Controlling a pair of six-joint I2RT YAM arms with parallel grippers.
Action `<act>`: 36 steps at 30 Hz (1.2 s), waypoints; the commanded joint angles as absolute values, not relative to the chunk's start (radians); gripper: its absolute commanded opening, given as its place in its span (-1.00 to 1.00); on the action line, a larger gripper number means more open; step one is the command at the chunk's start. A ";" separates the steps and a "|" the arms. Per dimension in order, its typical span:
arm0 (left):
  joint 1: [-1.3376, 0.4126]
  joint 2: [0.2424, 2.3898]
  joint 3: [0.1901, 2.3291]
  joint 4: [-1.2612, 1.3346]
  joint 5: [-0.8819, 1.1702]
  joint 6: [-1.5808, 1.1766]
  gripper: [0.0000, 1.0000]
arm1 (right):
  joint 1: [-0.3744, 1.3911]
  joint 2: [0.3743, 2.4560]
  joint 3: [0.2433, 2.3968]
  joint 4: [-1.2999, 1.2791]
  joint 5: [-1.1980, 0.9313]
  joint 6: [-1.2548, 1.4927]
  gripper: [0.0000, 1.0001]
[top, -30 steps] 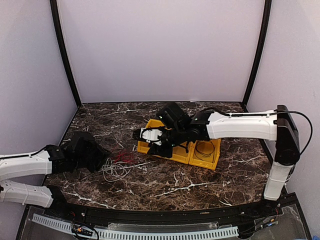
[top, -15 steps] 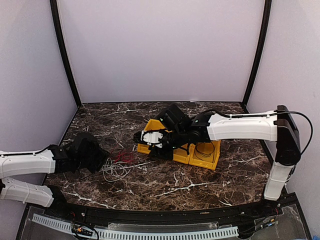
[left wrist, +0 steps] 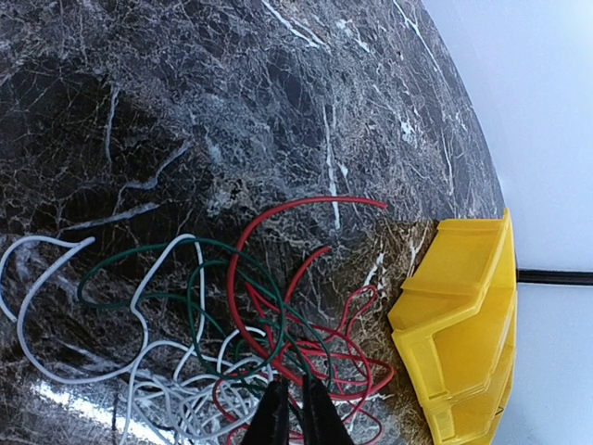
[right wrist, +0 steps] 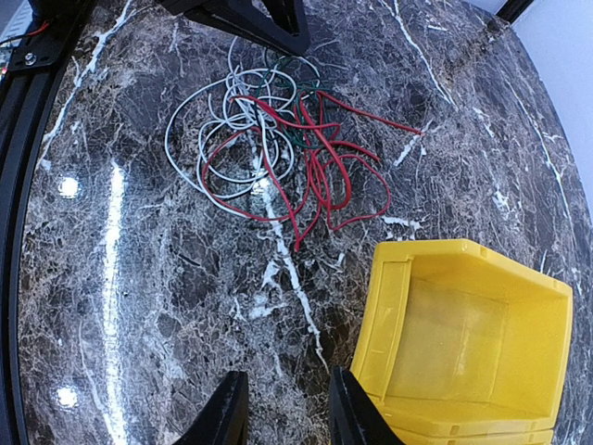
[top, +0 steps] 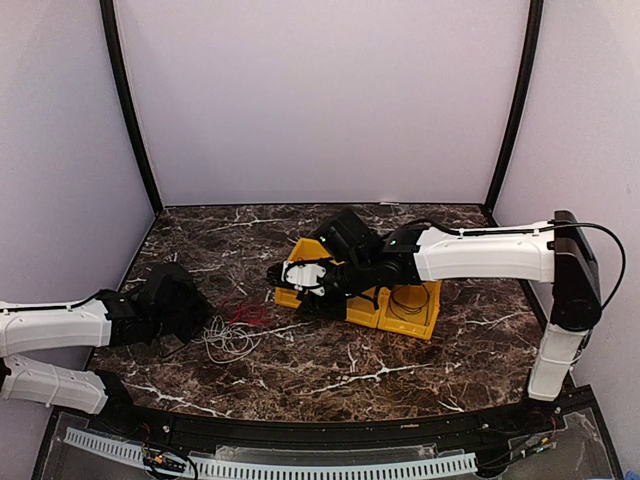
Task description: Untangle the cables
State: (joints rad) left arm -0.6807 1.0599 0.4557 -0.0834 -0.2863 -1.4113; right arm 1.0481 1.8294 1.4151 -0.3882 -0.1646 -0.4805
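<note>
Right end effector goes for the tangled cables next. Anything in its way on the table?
Nothing visible. Only bare marble table lies between the open right end effector and the cables. The yellow bin sits off to the side, apart from the tangle. The left end effector is shut at the pile's far edge.

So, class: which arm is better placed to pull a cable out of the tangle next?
Left. The left gripper sits shut inside the tangle of cables; the right gripper hangs open by the yellow bin.
</note>
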 commanded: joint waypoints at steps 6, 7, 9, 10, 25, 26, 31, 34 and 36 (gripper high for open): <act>-0.667 1.063 0.456 -0.076 -0.268 -1.371 -0.74 | 1.052 1.835 1.419 -0.359 -0.181 -0.469 -0.35; -0.667 1.064 0.457 -0.078 -0.258 -1.374 -0.70 | 1.052 1.835 1.418 -0.358 -0.182 -0.469 -0.35; -0.667 1.067 0.463 -0.080 -0.241 -1.362 -0.58 | 1.052 1.837 1.417 -0.359 -0.185 -0.470 -0.35; -0.667 1.069 0.471 -0.082 -0.238 -1.330 -0.45 | 1.052 1.835 1.417 -0.358 -0.186 -0.470 -0.35; -0.667 1.023 0.534 -0.290 -0.255 -0.714 -0.14 | 1.052 1.839 1.418 -0.369 -0.198 -0.477 -0.35; -0.666 1.030 0.536 -0.300 -0.246 -0.707 -0.16 | 1.052 1.841 1.420 -0.370 -0.199 -0.476 -0.35; -0.667 1.017 0.526 -0.336 -0.239 -0.679 -0.32 | 1.053 1.843 1.424 -0.377 -0.202 -0.477 -0.35; -0.667 1.005 0.523 -0.355 -0.235 -0.681 -0.35 | 1.054 1.844 1.425 -0.380 -0.200 -0.478 -0.35; -0.667 0.989 0.513 -0.361 -0.227 -0.682 -0.36 | 1.054 1.845 1.425 -0.380 -0.199 -0.478 -0.35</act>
State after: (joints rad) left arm -0.6712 1.0275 0.5339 -0.3073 -0.2432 -0.7090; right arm 1.0481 1.8343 1.4151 -0.3904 -0.1871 -0.4778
